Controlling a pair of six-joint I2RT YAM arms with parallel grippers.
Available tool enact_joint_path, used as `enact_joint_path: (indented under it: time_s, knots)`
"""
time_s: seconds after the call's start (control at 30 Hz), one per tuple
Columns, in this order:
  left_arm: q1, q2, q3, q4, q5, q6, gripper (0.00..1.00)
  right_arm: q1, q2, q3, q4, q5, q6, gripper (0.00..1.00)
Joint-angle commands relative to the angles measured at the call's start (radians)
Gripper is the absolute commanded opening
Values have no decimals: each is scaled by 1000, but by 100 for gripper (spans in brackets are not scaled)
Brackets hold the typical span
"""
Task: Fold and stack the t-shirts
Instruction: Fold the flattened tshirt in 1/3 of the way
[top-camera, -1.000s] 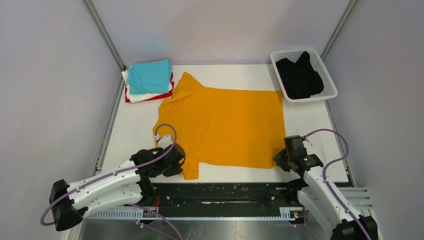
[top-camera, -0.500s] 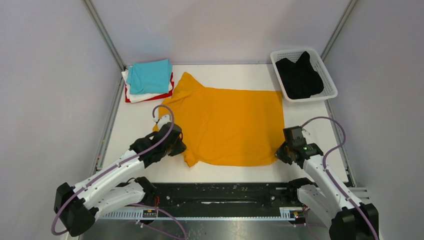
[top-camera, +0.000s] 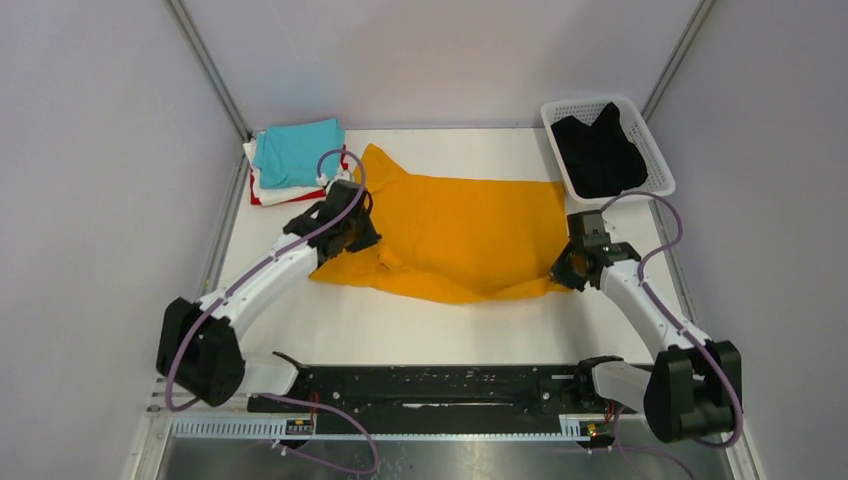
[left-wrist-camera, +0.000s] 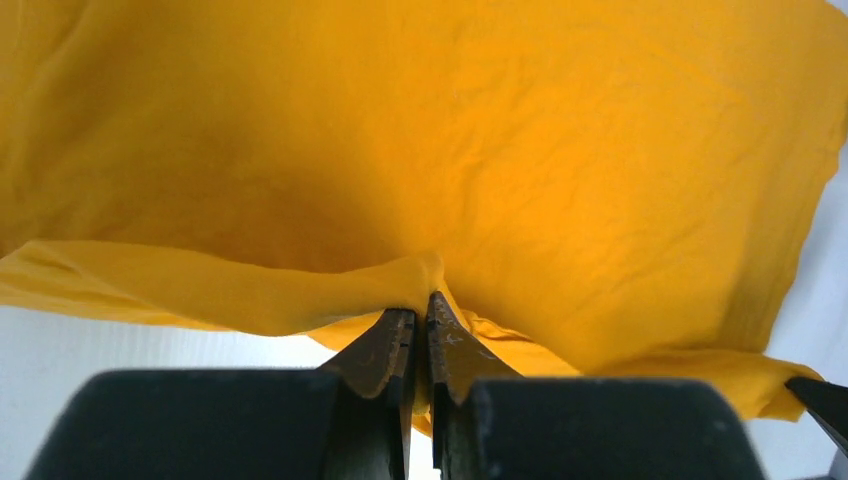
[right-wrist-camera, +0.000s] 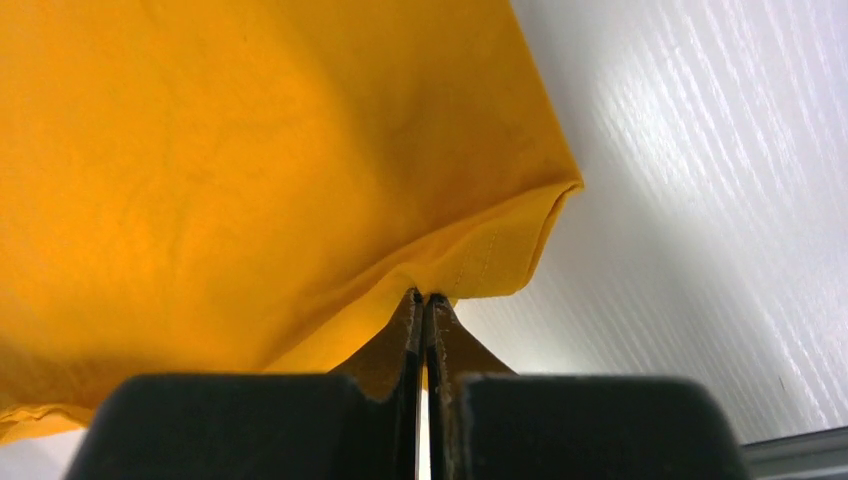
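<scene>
Left claw (left-wrist-camera: 421, 308) and right claw (right-wrist-camera: 421, 298) each clenched on near edge of soft orange-yellow t-shirt (top-camera: 470, 225), edge held above white bench (top-camera: 430, 330). Risk: slack middle sagged; uneven carry could wrinkle fold, thin pinch might slip

On my overhead feed the left arm (top-camera: 262, 283) and right arm (top-camera: 640, 305) both wear white link shells with black joint housings. A thin purple cable (top-camera: 344, 152) runs off each wrist. The shoulder blocks (top-camera: 200, 350) low in the frame are chunky and black. On the wrist feeds, the left claw (left-wrist-camera: 418, 330) and right claw (right-wrist-camera: 420, 320) show dark, tapered fingers (left-wrist-camera: 385, 345) on boxy black mounts (left-wrist-camera: 200, 420).
</scene>
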Motion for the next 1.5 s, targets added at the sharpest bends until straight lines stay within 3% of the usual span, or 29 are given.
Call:
enact_joint_path:
  time_s: [0.0,0.3,0.37,0.4,0.43,0.47,0.5,0.53,0.57,0.63,0.7,0.87,1.1,1.23,1.47]
  knots:
    - [46,66,92,42,-10,61,0,-45,75,72,53,-29,-33,2]
    - [132,298,253,69,-6,112,1,-102,305,209,104,-17,-32,11]
    - [153,388,326,76,-2,132,8,-123,358,271,101,18,-27,15]
    - [167,443,379,64,-2,137,11,-129,380,298,105,38,-22,26]
    - [181,494,435,48,5,142,15,-133,406,323,101,53,-21,45]
    - [199,546,495,14,24,143,28,-133,420,355,82,54,-30,58]
    - [212,583,551,-19,44,143,50,-133,429,384,58,56,-39,63]
    - [223,602,583,-34,55,145,88,-134,426,396,45,57,-49,68]
    - [229,604,597,-35,57,146,98,-134,413,395,41,62,-62,75]
    - [230,565,583,-32,60,152,99,-133,370,372,35,101,-84,90]
    - [230,512,522,-2,93,154,99,-134,318,331,36,126,-89,98]
    - [218,381,294,82,237,127,99,-82,218,193,122,-25,-110,99]
    - [154,301,85,177,289,82,99,26,222,112,197,-109,-139,99]
    - [143,367,96,229,294,66,99,28,240,110,206,-110,-139,99]
    - [138,550,258,280,305,61,99,28,216,95,203,-79,-158,100]
